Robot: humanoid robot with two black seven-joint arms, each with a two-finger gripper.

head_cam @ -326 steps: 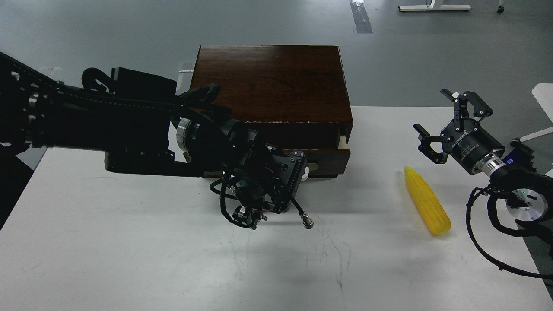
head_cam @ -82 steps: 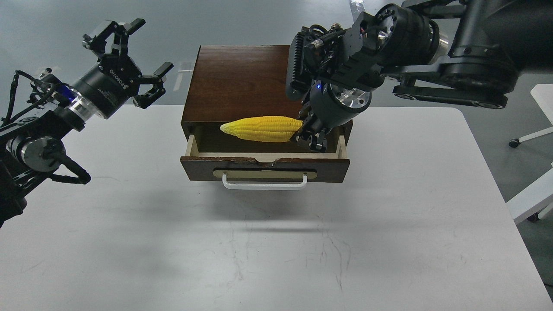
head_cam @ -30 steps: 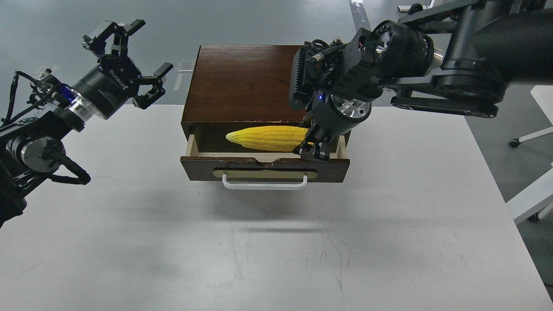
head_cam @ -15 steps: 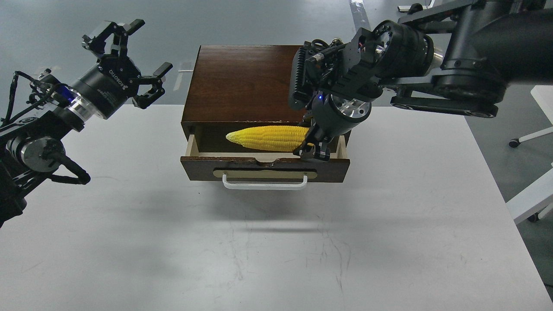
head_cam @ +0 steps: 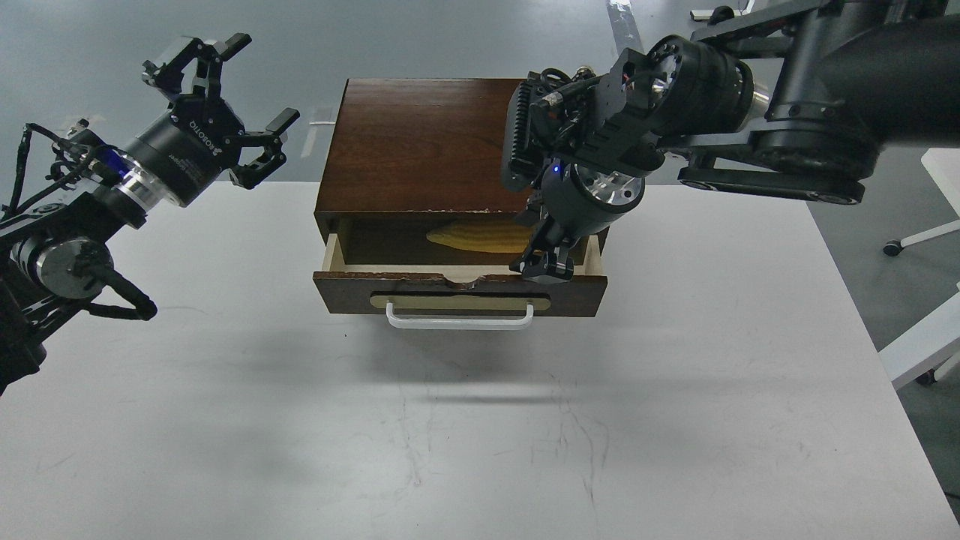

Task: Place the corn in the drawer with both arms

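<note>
The dark brown drawer [head_cam: 457, 288] of the wooden cabinet [head_cam: 427, 142] is pulled out toward me, with its white bar handle [head_cam: 459, 322] in front. The yellow corn [head_cam: 480, 237] lies inside the drawer, in shadow under the cabinet top, its thick end at the right. My right gripper [head_cam: 544, 261] hangs over the drawer's right end, just by the corn's thick end, with its fingers apart and off the corn. My left gripper [head_cam: 225, 105] is open and empty, raised well left of the cabinet.
The cabinet stands at the far middle of the white table [head_cam: 450, 420]. The right arm's thick body [head_cam: 750, 127] hangs over the cabinet's right side. A white furniture edge [head_cam: 926, 345] is off the table at the right.
The corn has left the right gripper and dropped lower and further back into the drawer, now in shadow. The right gripper stays over the drawer's right end. The left arm has moved up and out to the left.
</note>
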